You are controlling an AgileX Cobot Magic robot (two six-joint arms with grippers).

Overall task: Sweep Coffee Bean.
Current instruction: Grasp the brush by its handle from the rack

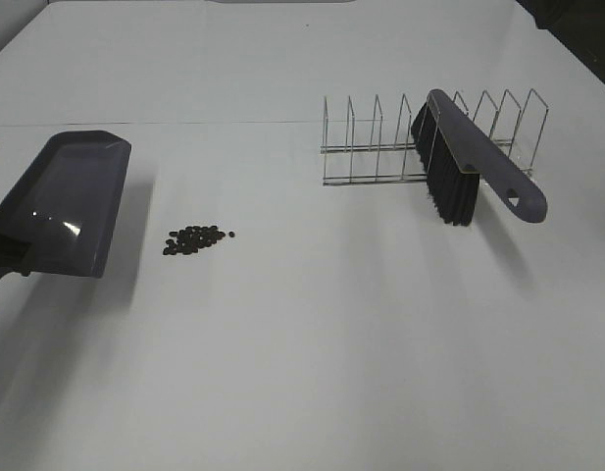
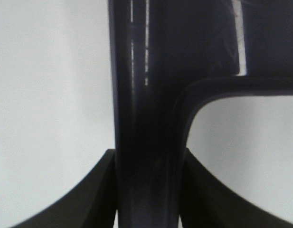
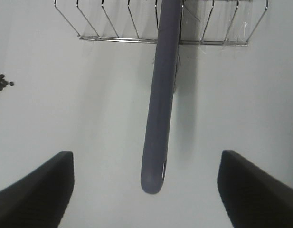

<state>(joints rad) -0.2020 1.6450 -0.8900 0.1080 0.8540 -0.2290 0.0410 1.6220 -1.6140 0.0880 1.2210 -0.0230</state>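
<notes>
White table [image 1: 312, 373] first, it's the whole working floor. Out at 9 o'clock I've got the grey dustpan [image 1: 72, 201] up off the surface and tilted, a shadow under it. I'd say it hangs there so it's ready to drop beside the pile. My left gripper [image 2: 148, 190] is pinching the dustpan by its handle, with a finger tight against each side.

Over at 2 o'clock stands the wire rack [image 1: 371, 147]. The brush [image 1: 469, 162] is parked in it with the bristle block down at the table and the handle slanting out toward 5 o'clock. That's handy, as it offers the grip end to my right arm.

My right gripper [image 3: 146, 190] has its fingers spread wide. The handle tip is still well below them, touching neither. It reads as lined up for the pick, nothing taken yet.

The coffee beans [image 1: 194, 239] are one tight dark cluster on the table, near the dustpan at its 3 o'clock and well apart from the brush. One stray bean sits just off the pile's edge. Not swept yet.
</notes>
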